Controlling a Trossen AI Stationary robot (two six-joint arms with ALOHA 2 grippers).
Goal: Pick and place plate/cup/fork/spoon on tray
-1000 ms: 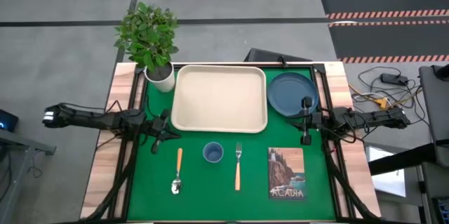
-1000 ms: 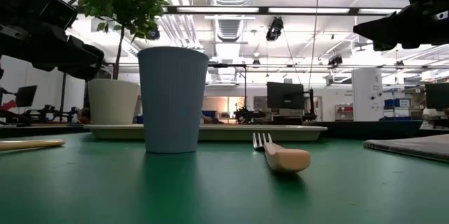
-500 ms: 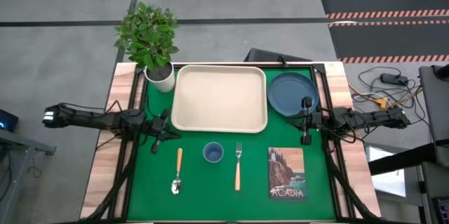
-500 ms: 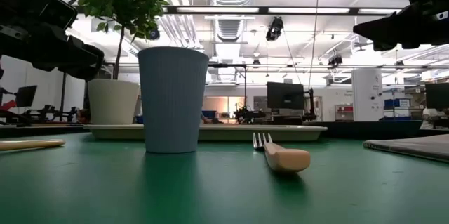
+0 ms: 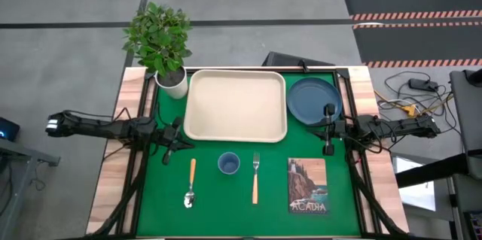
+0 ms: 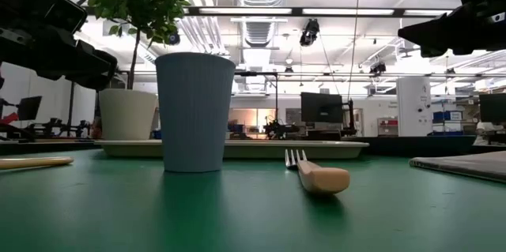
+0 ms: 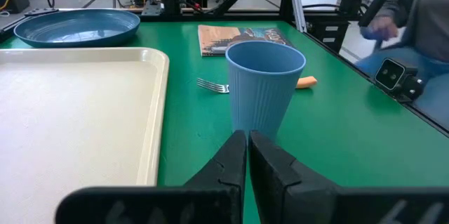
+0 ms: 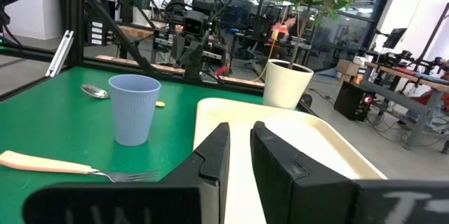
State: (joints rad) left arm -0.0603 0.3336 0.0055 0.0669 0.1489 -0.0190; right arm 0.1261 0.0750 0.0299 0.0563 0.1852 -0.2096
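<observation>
Four items: none is yet on the tray (image 5: pixel 236 105), which lies bare; the task is judged not begun.
Left pincer (image 5: pixel 175 143): pressed together, nothing held, parked at the left desk edge just off the tray's near-left corner.
Right pincer (image 5: pixel 328 130): nearly pressed together, a slim gap seen between the fingers in its wrist view, nothing held; hung over the near rim of the plate (image 5: pixel 313 100).
Plate: on the green desk (image 5: pixel 226 202), just beside the tray's right end, directly under and beyond the right pincer; the right arm is judged much the nearer.
Cup (image 5: pixel 229 164): upright, ahead of the left pincer and slightly toward the desk's near side; straight in line with the fingers (image 7: pixel 231 161) in the left wrist view.
Spoon (image 5: pixel 190 183): closest thing to the left pincer, just nearward of it; long axis across the pincer's reach, bowl at the near end.
Fork (image 5: pixel 255 177): beyond the cup from the left pincer, parallel to the spoon, tines toward the tray.
Coming move: none just yet; both pincers holding still is judged likeliest.
</observation>
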